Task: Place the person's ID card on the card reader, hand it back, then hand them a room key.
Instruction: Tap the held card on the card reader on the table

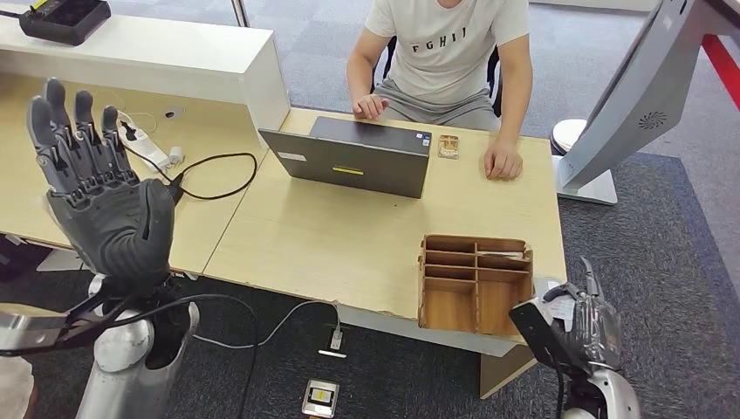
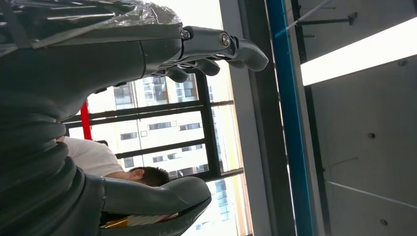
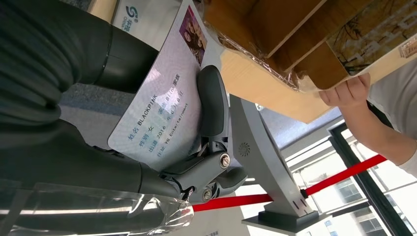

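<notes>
My right hand (image 1: pixel 572 327) hangs low at the desk's front right corner and holds the ID card (image 3: pixel 157 105), a pale card with printed text and a small photo. Its thumb (image 3: pixel 212 101) presses the card flat against the fingers. From the head view only a pale sliver of the card (image 1: pixel 563 307) shows. My left hand (image 1: pixel 96 183) is raised at the left, fingers straight and spread, with nothing in it (image 2: pixel 216 54). A small plug on a cable lies below the desk's front edge. The person (image 1: pixel 445 52) sits across the desk, both hands resting on it.
A wooden slotted organizer (image 1: pixel 476 284) stands at the desk's front right, just beside my right hand. A grey laptop (image 1: pixel 358 157) faces the person, with a small card-like item (image 1: pixel 448 146) next to it. A grey screen stand (image 1: pixel 628 105) rises at the right. Cables trail at the left.
</notes>
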{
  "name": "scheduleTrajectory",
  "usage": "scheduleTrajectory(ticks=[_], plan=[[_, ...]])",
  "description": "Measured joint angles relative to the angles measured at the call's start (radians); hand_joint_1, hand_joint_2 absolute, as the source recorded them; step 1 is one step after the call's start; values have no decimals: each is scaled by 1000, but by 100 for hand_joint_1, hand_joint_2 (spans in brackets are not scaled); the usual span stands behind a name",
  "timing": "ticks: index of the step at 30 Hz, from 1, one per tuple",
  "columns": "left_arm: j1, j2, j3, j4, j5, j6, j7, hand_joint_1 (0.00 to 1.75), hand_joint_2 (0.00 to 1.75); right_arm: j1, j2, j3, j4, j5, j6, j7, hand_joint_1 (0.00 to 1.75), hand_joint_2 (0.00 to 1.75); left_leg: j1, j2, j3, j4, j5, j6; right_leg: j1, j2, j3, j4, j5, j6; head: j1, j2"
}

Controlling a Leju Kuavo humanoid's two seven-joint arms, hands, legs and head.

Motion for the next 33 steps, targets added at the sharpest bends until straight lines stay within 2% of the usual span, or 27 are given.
scheduleTrajectory(ticks=[13,22,33], plan=[[-37,3,-18,-48,-44,26,24,0,175,-51,17,23,113,-14,19,-21,175,175,0,0,0,0,0,0,0,0,0,0,0,0,0,0],[-38,6,-21,-63,-47,43,24,0,175,-86,23,34,230,-51,-20,-31,175,175,0,0,0,0,1,0,0,0,0,0,0,0,0,0],[-38,8,-22,-72,-48,49,24,0,175,-86,6,30,255,-57,-29,-15,175,175,0,0,0,0,0,0,0,0,0,0,0,0,0,0]])
